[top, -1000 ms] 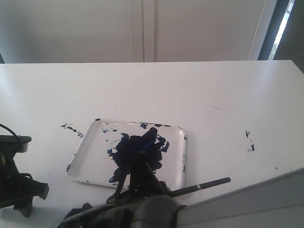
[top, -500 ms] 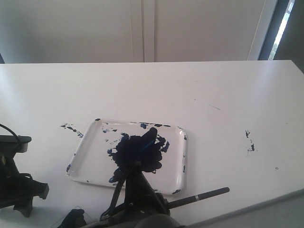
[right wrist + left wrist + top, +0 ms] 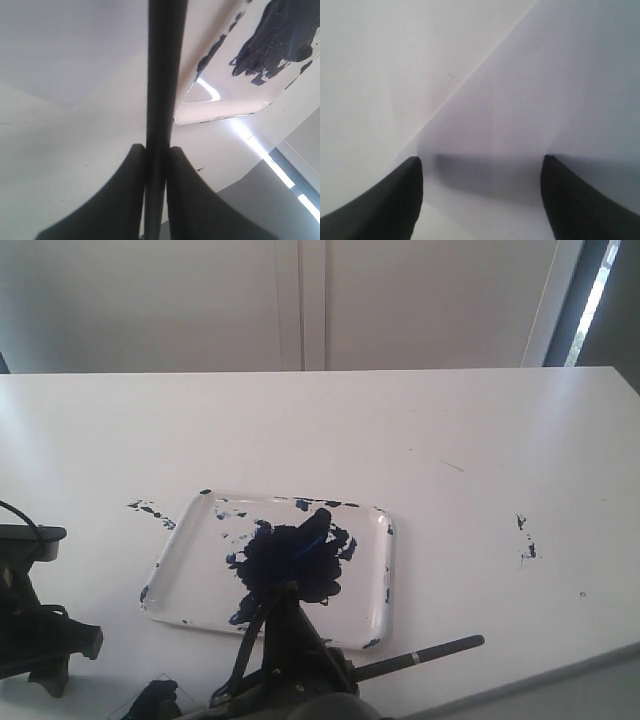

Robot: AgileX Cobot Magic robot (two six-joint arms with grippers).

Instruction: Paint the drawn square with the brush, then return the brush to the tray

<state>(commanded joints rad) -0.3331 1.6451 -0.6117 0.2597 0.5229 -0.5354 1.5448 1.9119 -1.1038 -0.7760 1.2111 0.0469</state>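
- One end of the brush (image 3: 430,648) is hidden behind the right gripper (image 3: 156,150) in the exterior view.
- The tray (image 3: 225,107) is cut off by the right wrist view's edge.
- The fingers (image 3: 380,205) of the left gripper (image 3: 482,165) are cut off by the picture's edge.

White table (image 3: 480,420) w/ blue paint specks (image 3: 150,508)

Lab-like indoor robot bench: a plain white table (image 3: 450,420) with blue paint specks (image 3: 150,508) and a paint-blotched tray (image 3: 185,575) at six o'clock, pale wall panels (image 3: 300,300) at twelve, a window strip (image 3: 596,290) at two o'clock.
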